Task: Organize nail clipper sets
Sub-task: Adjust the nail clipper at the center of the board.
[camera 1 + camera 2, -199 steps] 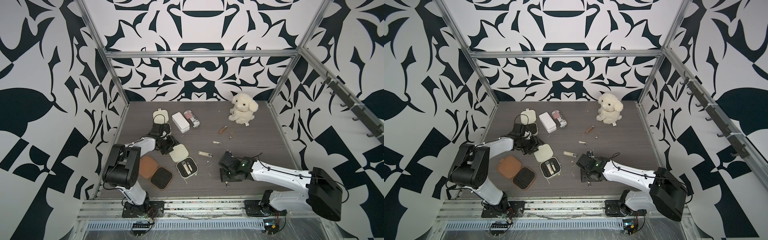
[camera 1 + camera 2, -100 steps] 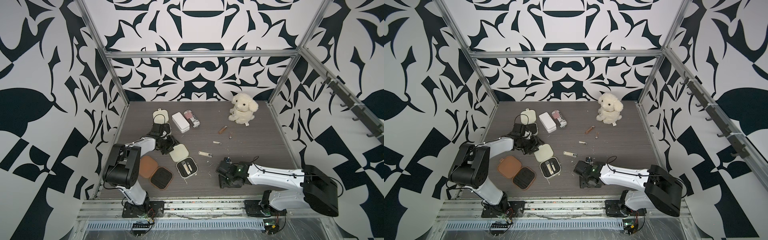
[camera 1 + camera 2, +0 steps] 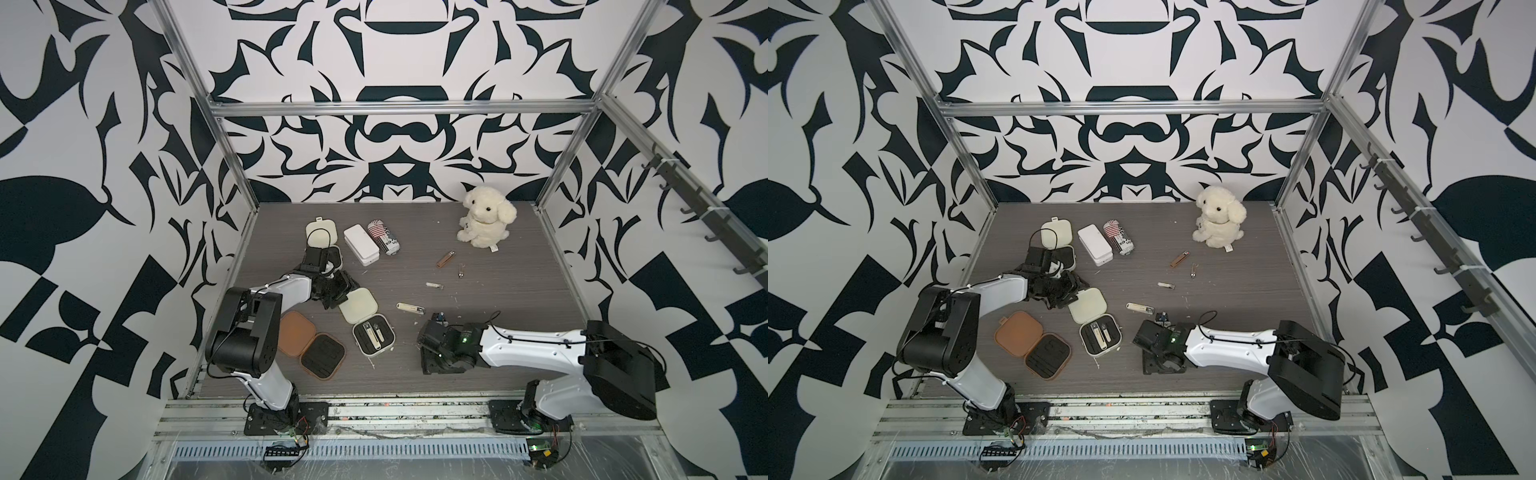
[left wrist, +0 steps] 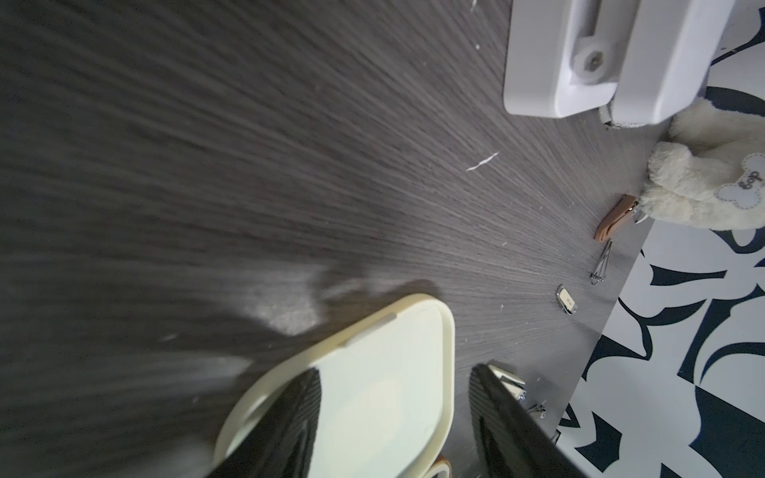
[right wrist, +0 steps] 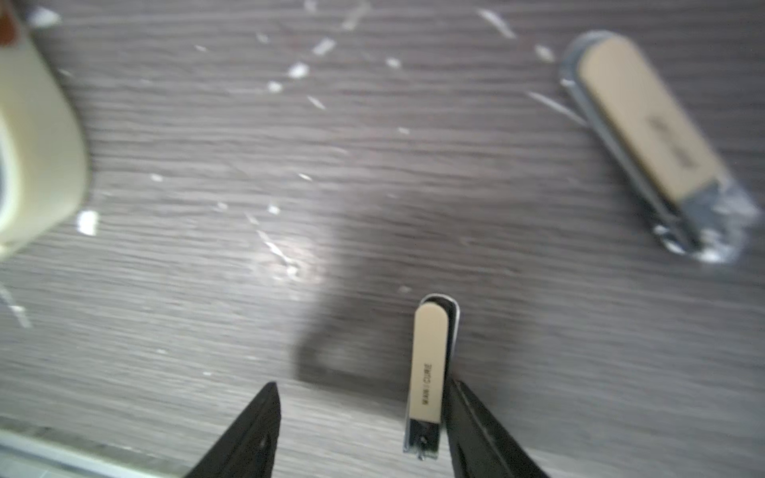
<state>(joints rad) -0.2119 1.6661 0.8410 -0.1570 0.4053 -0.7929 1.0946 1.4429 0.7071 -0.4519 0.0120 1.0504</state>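
Two clippers [image 3: 372,336] sit slotted in the open cream case [image 3: 356,340], at nine o'clock from the right gripper [image 5: 362,385]; its jaws gape, a small clipper [image 5: 430,364] touching one finger (unclamped); left gripper [image 4: 395,370] stands parted over the cream lid [image 4: 372,414].

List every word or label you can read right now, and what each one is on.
"dog": on the bone-shaped tag of the plush dog, left wrist view.
"MANI CURE", as far as it can be made out: on the lever of the small nail clipper, right wrist view.
Larger nail clipper: has print, too blurred to read.
Striped can: has lettering, too small to read in both top views.
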